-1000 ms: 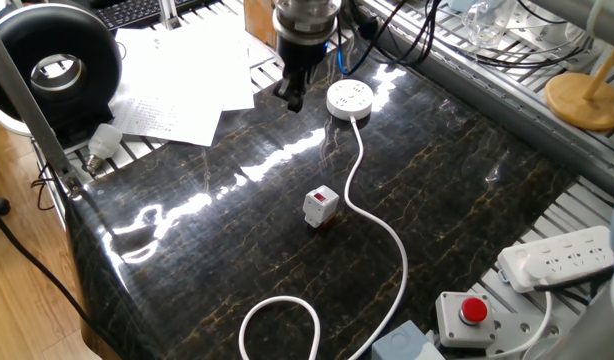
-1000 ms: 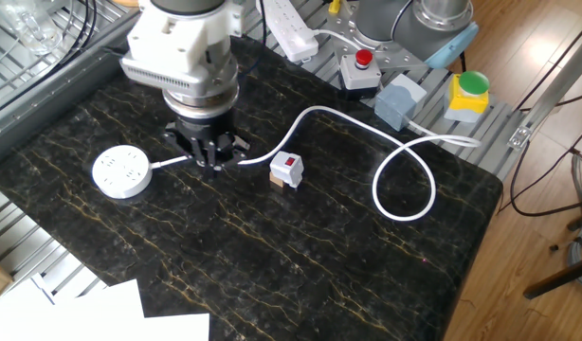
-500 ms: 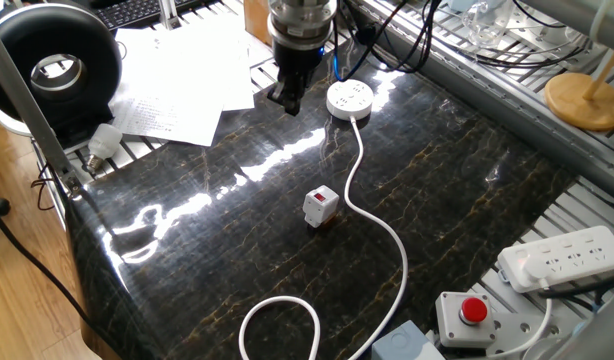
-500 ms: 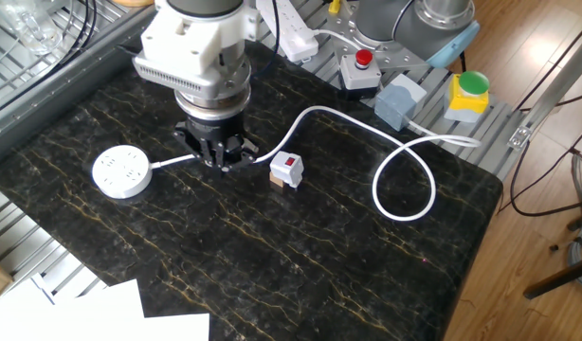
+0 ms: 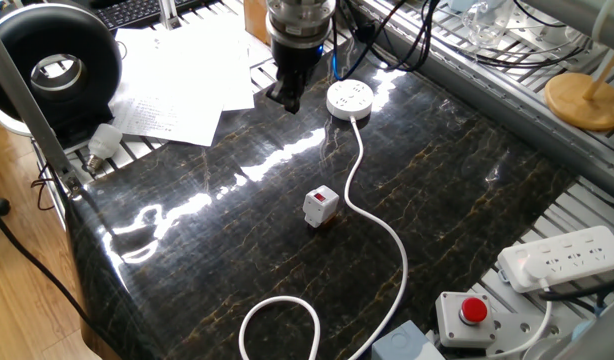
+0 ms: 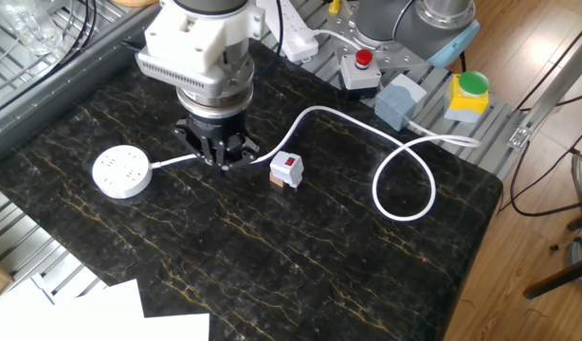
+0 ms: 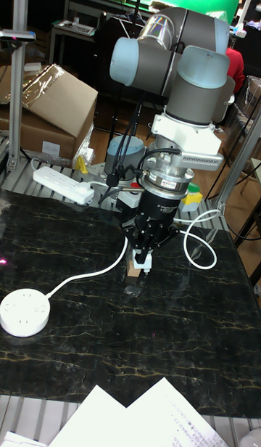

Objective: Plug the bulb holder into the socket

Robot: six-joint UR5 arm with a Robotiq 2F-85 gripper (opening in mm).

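The bulb holder [image 5: 320, 206] is a small white box with a red patch, standing mid-table on a brownish base. In the other fixed view the bulb holder [image 6: 287, 170] lies just right of my gripper [image 6: 220, 157]. The gripper hovers above the table between the holder and the socket [image 6: 122, 172], open and holding nothing. The socket [image 5: 350, 98] is a round white puck at the table's far end, its white cord [image 5: 387, 232] curving past the holder. In the tall fixed view the gripper [image 7: 145, 260] partly hides the bulb holder [image 7: 139, 260]; the socket [image 7: 24, 313] sits at the left.
A long white power strip [image 5: 557, 258] and a red-button box [image 5: 469, 315] sit off the table's near right corner. Papers [image 5: 177, 80] and a white light bulb [image 5: 102, 142] lie beyond the left edge. The cord loops [image 6: 405, 180] near the table's end.
The gripper has shifted a little away from the socket toward the bulb holder. The holder, socket and cord have not moved.
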